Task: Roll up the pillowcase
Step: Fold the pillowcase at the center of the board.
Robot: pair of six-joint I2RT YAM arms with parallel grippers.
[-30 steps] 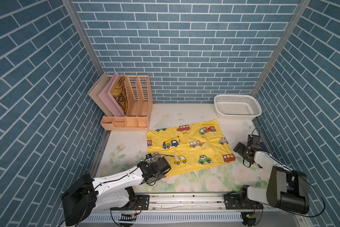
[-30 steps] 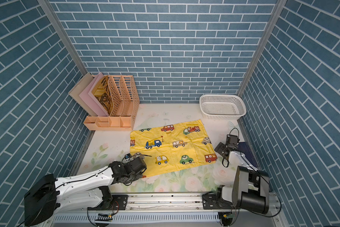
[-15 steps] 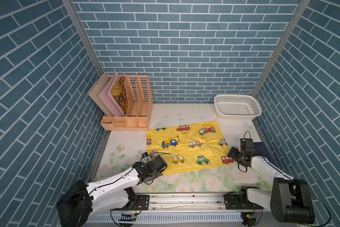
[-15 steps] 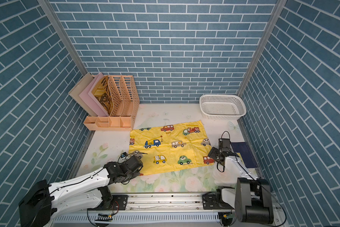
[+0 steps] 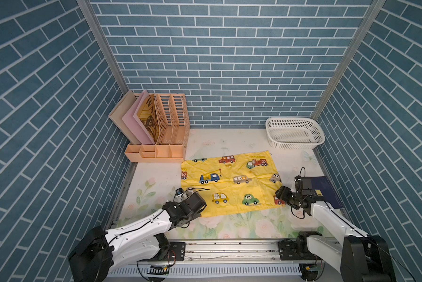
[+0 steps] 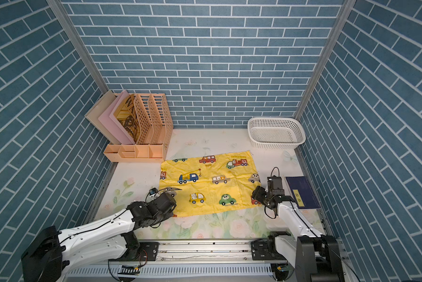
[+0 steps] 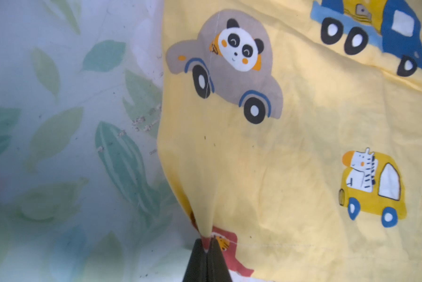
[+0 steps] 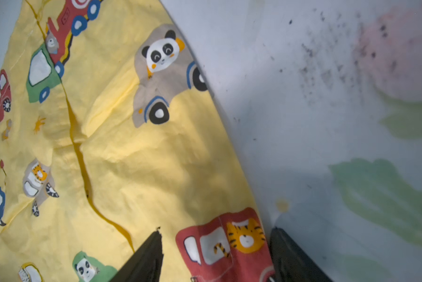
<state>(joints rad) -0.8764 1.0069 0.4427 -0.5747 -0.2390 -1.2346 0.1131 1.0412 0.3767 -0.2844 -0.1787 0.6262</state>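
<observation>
The bright yellow thin fabric pillowcase [image 5: 231,182] printed with cartoon cars, trucks and pandas lies spread flat on the pale floral table mat [image 5: 156,175], in the middle and right part of it. It is in front of the peach plastic file organiser [image 5: 170,122] and the white plastic mesh basket [image 5: 295,145]. Its long axis runs from left to right across the table, a little turned, so that the right end points somewhat more to the back wall. The cloth is wrinkled, and a seam line crosses it the short way, near the right end.

In both top views the wrist of the left arm hides its fingertips. The left wrist view shows the left gripper [image 7: 206,240] clenched on the near left corner, with the fabric pulled up into a small peak. The right wrist view shows the right gripper [image 8: 214,234] with jaws apart over the near right corner: one finger [image 8: 146,256] above the cloth, the other [image 8: 290,256] above the mat, a red tiger car between them. Only the top views show the dark blue book [image 5: 324,190] beside the right arm
</observation>
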